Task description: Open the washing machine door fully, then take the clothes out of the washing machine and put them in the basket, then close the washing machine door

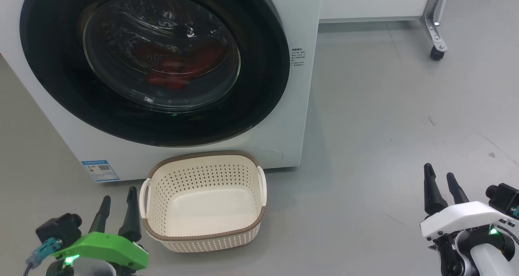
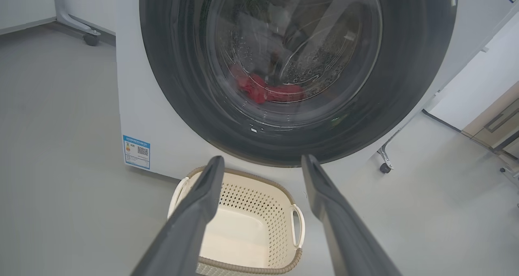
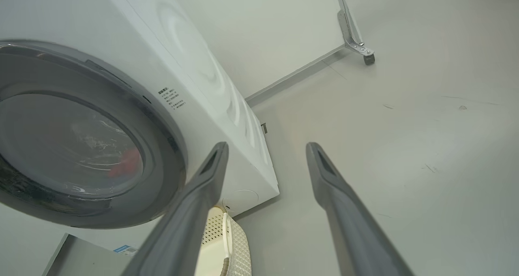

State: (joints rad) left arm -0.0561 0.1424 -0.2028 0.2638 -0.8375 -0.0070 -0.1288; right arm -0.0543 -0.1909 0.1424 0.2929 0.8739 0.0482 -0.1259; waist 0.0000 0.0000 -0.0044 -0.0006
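Start with the door [image 1: 259,65]: it sits shut on the machine [image 1: 302,105], so nothing else can go ahead yet. Both tools are spread to their widest and hold nothing.

From the left tool [image 1: 119,195] the door is ahead and above, a little to the right. From the right tool [image 1: 438,171] it is ahead and well off to the left, with bare floor [image 1: 385,126] directly in front of that tool. The clothes [image 1: 174,71] lie beyond the door, low in the drum, a red heap behind the glass.

I cannot make out a handle or a catch on the black ring, so find the latch side before you commit. Hook one finger behind that edge instead of pinching the glossy face, which would likely slip. Pull along the hinge's arc, not straight back, and carry the swing right through so your arm gets a clear reach into the drum.

The basket [image 1: 202,236] stands empty just to the right of the left tool, close under the door's lower edge. Raise that tool clear of its handle first.
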